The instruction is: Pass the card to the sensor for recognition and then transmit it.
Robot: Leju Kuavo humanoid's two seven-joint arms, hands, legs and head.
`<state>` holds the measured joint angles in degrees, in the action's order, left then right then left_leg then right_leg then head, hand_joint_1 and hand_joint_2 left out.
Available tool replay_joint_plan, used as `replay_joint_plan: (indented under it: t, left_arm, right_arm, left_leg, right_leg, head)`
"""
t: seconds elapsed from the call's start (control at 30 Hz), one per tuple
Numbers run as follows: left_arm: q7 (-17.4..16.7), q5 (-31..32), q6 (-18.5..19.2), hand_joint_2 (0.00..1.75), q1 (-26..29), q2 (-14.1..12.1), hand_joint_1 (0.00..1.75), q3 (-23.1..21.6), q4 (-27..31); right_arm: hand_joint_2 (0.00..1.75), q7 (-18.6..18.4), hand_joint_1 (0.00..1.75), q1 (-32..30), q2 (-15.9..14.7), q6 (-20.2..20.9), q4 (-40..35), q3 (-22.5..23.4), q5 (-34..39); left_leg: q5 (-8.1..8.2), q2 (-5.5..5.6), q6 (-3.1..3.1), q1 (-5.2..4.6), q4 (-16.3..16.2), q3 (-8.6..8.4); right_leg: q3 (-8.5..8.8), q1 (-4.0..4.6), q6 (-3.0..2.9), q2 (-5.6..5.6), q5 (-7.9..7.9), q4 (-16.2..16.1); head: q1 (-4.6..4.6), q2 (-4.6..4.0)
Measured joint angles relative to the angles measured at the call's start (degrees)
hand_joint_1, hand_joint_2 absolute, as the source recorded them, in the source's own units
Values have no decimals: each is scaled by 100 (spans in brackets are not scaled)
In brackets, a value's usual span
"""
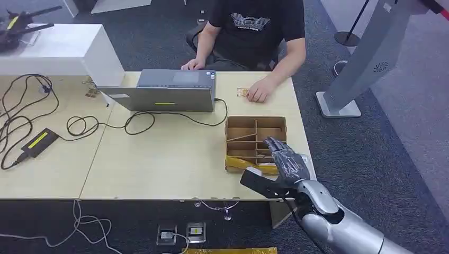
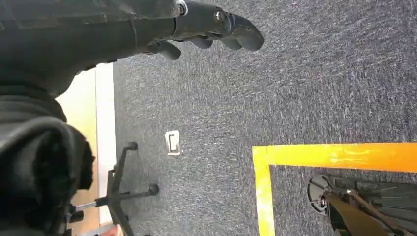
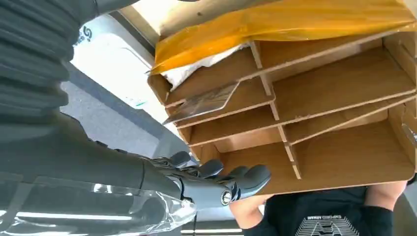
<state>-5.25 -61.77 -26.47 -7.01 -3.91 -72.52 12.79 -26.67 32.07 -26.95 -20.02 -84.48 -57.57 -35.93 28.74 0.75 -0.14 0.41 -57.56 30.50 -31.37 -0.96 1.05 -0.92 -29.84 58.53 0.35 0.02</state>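
Right hand [image 1: 284, 160] is hovering, fingers spread and holding nothing, over the cardboard divider box [image 1: 256, 123] at lower right of the head view, presumably lining up on the card [image 3: 202, 104] leaning in a slot. Left hand [image 2: 206, 29] is hanging empty above carpet.

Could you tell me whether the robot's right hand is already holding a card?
No, the right hand hovers with fingers spread over the cardboard divider box, and a card lies in one of its compartments.
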Motion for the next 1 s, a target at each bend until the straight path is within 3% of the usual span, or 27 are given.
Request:
replay_joint_plan:
  t: [0.3,0.5,1.0]
  left_arm:
    - [-18,22,7,0,0,0,0,-2,4]
    - [-20,20,4,0,0,0,0,-2,4]
    - [-20,20,4,0,1,-2,0,-2,4]
  right_arm:
    - [175,68,0,213,175,-207,419,-166,32]
    - [175,256,0,238,243,-282,562,-173,463]
    - [175,232,0,307,323,-343,765,-236,269]
  left_leg:
    - [0,0,0,0,0,-2]
    - [0,0,0,0,0,-1]
    - [0,0,0,0,0,-1]
  right_leg:
    - [0,0,0,2,0,0]
    - [0,0,0,1,0,0]
    - [0,0,0,0,0,0]
  head:
    - [-2,0]
    - [-2,0]
    - [-2,0]
